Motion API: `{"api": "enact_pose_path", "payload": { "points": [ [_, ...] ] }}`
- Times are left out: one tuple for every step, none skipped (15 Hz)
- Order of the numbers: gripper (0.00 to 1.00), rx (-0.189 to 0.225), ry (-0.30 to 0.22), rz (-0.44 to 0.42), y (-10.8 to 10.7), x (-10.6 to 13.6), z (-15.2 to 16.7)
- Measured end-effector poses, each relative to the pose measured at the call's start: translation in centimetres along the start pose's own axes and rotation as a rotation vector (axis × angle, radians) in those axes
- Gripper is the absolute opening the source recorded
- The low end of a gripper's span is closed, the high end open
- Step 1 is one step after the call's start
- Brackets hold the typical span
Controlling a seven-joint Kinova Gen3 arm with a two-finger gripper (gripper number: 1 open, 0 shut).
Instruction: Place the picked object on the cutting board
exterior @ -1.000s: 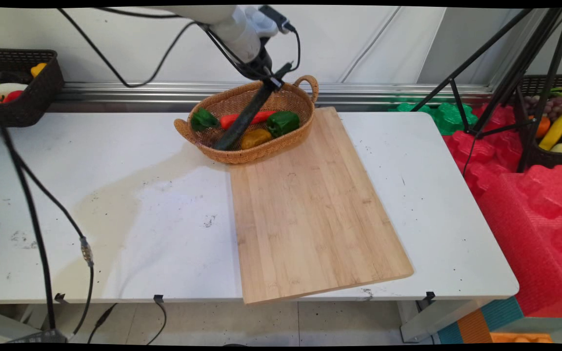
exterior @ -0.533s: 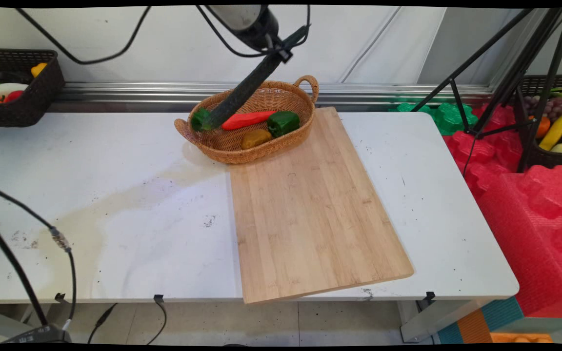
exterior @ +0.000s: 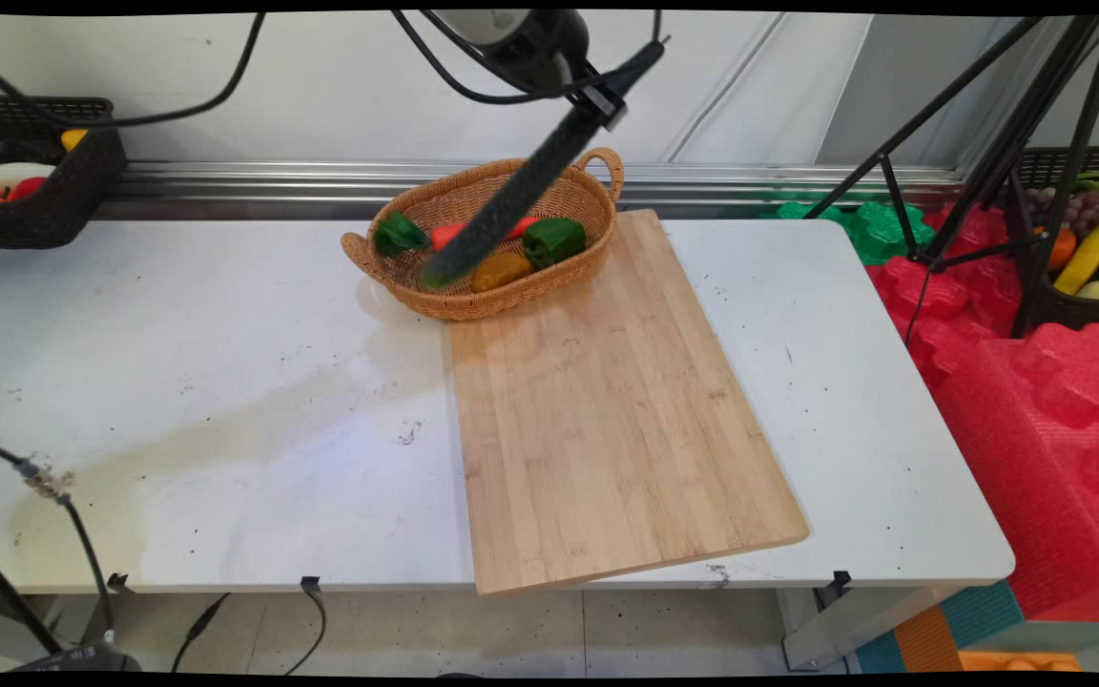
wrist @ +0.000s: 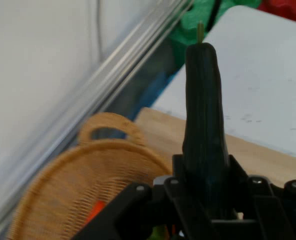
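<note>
In the main view the gripper (exterior: pixel 580 91) is holding a dark cucumber (exterior: pixel 502 210) slanting above the wicker basket (exterior: pixel 549 281) at the counter's (exterior: pixel 225 382) far side. In the hand view the fingers (wrist: pixel 240 180) are clamping the cucumber (wrist: pixel 204 120) at its lower end, so it is standing out.

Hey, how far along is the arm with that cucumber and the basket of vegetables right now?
Done: the cucumber is off the basket, hanging slanted in the air above it. In hand: the gripper is shut on the cucumber's end. Left: the wooden board is bare, and the green pepper, the red vegetable and the yellowish one lie in the basket.
</note>
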Motion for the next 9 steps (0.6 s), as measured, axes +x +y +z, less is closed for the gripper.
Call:
{"api": "enact_pose_path", "payload": {
  "points": [
    [0.00,-0.014,-0.005,-0.022,1.0,-0.2,-0.2],
    [0.00,-0.025,-0.009,-0.040,1.7,-0.3,-0.2],
    [0.00,-0.037,-0.016,-0.063,2.7,-0.5,0.0],
    [0.00,-0.042,-0.020,-0.075,3.2,-0.6,0.1],
    [0.00,-0.048,-0.027,-0.091,3.8,-0.8,0.4],
    [0.00,-0.055,-0.037,-0.110,4.6,-1.1,0.9],
    [0.00,-0.060,-0.046,-0.126,5.2,-1.3,1.4],
    [0.00,-0.063,-0.059,-0.145,5.8,-1.7,2.0],
    [0.00,-0.067,-0.069,-0.160,6.3,-2.0,2.7]
  ]
}}
